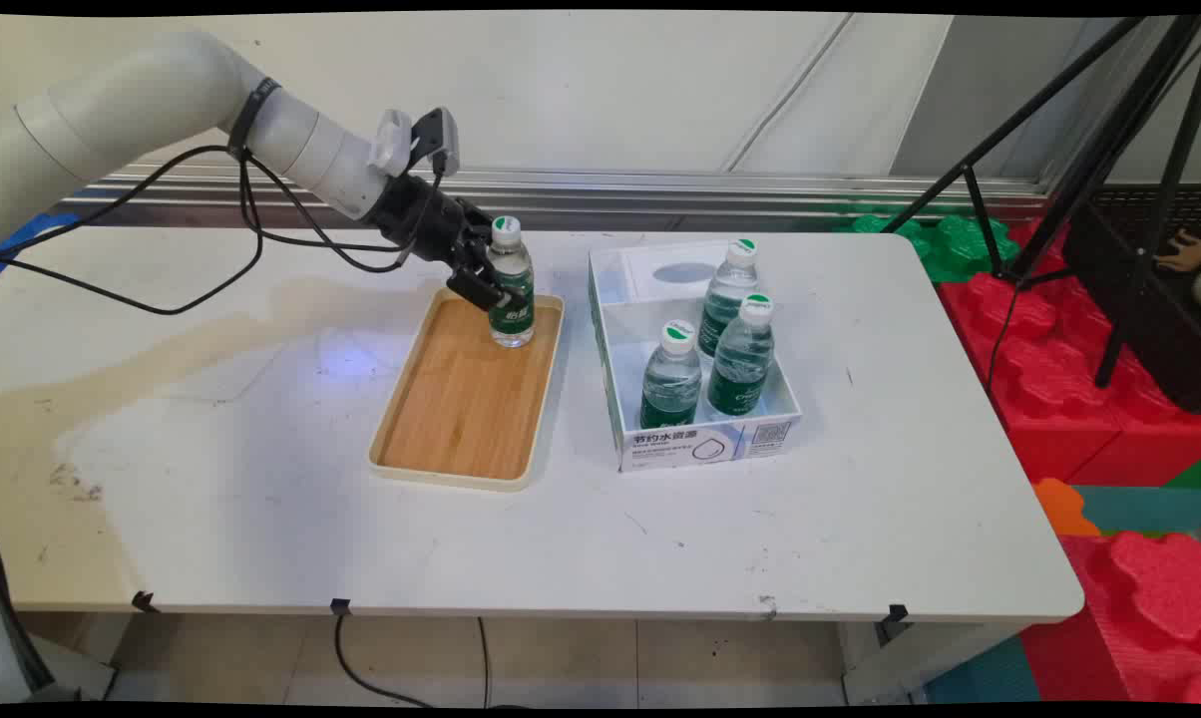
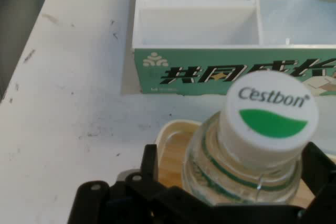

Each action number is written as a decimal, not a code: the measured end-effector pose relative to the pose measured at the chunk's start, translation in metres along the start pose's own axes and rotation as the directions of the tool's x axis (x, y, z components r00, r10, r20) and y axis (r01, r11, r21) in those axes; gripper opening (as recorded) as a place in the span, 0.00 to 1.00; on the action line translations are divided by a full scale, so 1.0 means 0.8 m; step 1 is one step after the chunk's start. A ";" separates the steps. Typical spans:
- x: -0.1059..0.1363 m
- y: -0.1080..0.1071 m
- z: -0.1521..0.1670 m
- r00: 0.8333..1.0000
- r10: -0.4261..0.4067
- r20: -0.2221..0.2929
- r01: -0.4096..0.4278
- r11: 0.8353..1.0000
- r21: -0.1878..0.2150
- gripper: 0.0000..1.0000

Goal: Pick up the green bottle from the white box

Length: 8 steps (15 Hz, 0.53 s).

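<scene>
Main view: end effector point(image 1: 494, 286) open around upright bottle point(image 1: 512, 289), at far end of wooden tray point(image 1: 461, 419).
Right: white box point(image 1: 705, 444) holding three bottles.

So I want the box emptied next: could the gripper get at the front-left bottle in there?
Probably not yet: the gripper is open around the tray's bottle. Otherwise the front-left bottle stands uncovered in the open box.

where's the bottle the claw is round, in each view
Main view: the bottle stands upright at the wooden tray's far end, left of centre, the claw open round it.
Hand view: bottom right, its white cap up close.
Shared landmark: the white box beside the tray.
</scene>
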 end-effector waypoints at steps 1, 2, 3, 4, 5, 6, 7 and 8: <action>0.001 0.000 -0.002 1.000 0.002 -0.003 -0.002 1.000 -0.001 1.00; 0.003 0.000 -0.005 1.000 0.005 -0.007 -0.005 1.000 -0.002 1.00; 0.004 0.000 -0.007 1.000 0.008 -0.009 -0.008 1.000 -0.003 1.00; 0.006 0.001 -0.012 1.000 0.011 -0.014 -0.011 1.000 -0.004 1.00; 0.007 0.001 -0.015 1.000 0.014 -0.017 -0.014 1.000 -0.004 1.00; 0.009 0.002 -0.021 1.000 0.018 -0.021 -0.018 1.000 -0.005 1.00; 0.010 0.002 -0.025 0.999 0.022 -0.025 -0.022 1.000 -0.006 1.00; 0.013 0.003 -0.031 0.999 0.028 -0.030 -0.028 1.000 -0.008 1.00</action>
